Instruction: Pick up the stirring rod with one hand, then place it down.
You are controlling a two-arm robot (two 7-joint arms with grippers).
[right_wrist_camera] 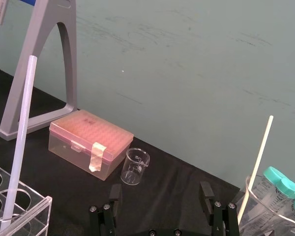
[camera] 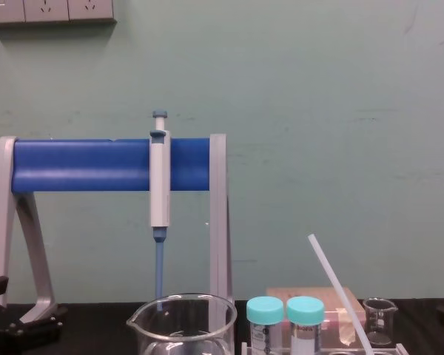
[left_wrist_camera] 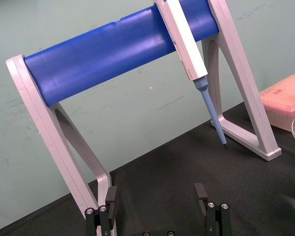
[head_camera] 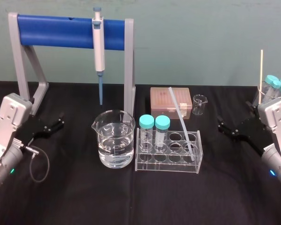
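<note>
The stirring rod (head_camera: 181, 124) is a thin, translucent white rod. It leans in the clear tube rack (head_camera: 168, 161), lower end in a right-hand hole, top tilted back over the pink box. It also appears in the right wrist view (right_wrist_camera: 19, 137) and the chest view (camera: 340, 292). My right gripper (head_camera: 227, 127) hovers open to the right of the rack, well apart from the rod; its fingers (right_wrist_camera: 115, 194) stand wide with nothing between them. My left gripper (head_camera: 54, 125) rests open at the far left near the stand's foot, and is empty in its wrist view (left_wrist_camera: 156, 196).
A water-filled glass beaker (head_camera: 114, 138) stands left of the rack, which holds two teal-capped tubes (head_camera: 154, 131). Behind are a pink tip box (head_camera: 171, 103), a tiny beaker (head_camera: 199, 104) and a pipette (head_camera: 99, 47) on the blue-barred stand (head_camera: 61, 30). At far right, a beaker (head_camera: 271, 91) holds capped tubes and a thin stick.
</note>
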